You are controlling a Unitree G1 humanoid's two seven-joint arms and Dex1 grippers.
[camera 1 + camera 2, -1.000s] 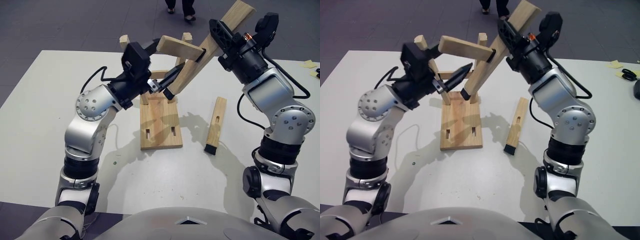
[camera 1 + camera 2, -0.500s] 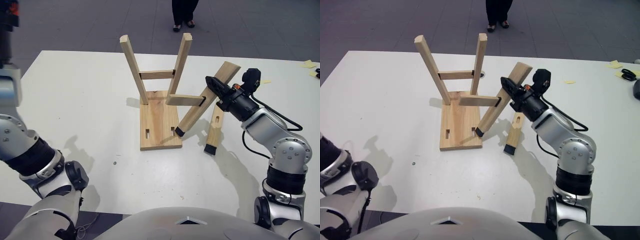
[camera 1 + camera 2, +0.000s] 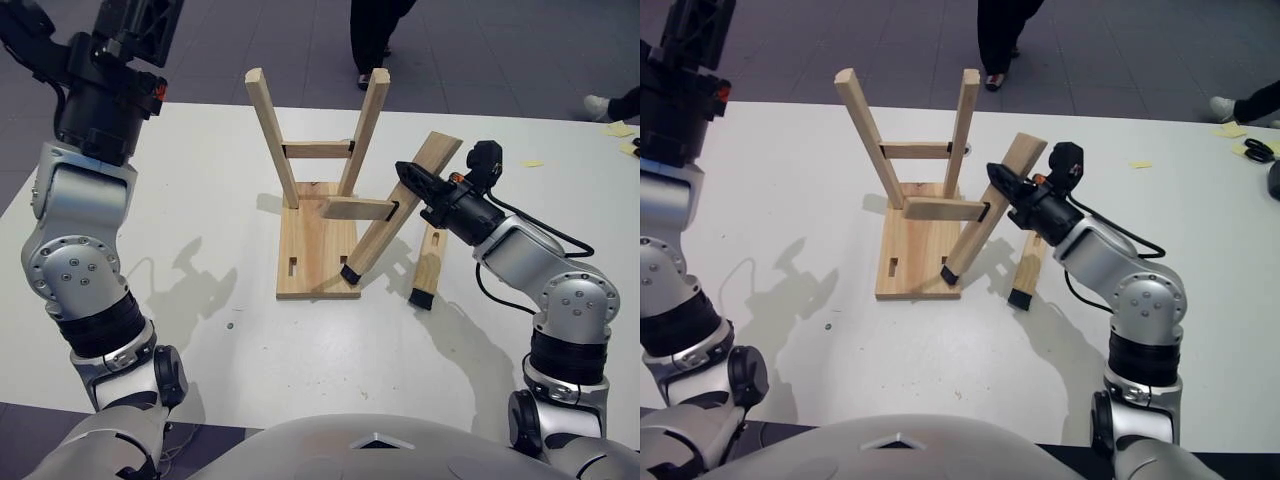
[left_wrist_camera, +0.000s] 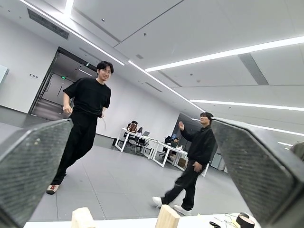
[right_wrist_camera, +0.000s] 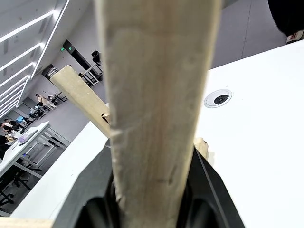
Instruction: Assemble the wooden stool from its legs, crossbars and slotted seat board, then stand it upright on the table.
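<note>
Swinging up, left hand (image 4: 145,171) hangs released; right hand (image 3: 413,188) still grasps the tilted leg (image 3: 380,232).

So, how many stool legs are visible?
4. A left leg and a right leg stand on the seat board; a third leg leans in the right gripper; a fourth leg lies on the table.

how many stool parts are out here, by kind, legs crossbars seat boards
legs: 4, two standing in the seat board, one held by the right gripper, one lying on the table
crossbars: 2
seat board: 1
total: 7
</note>
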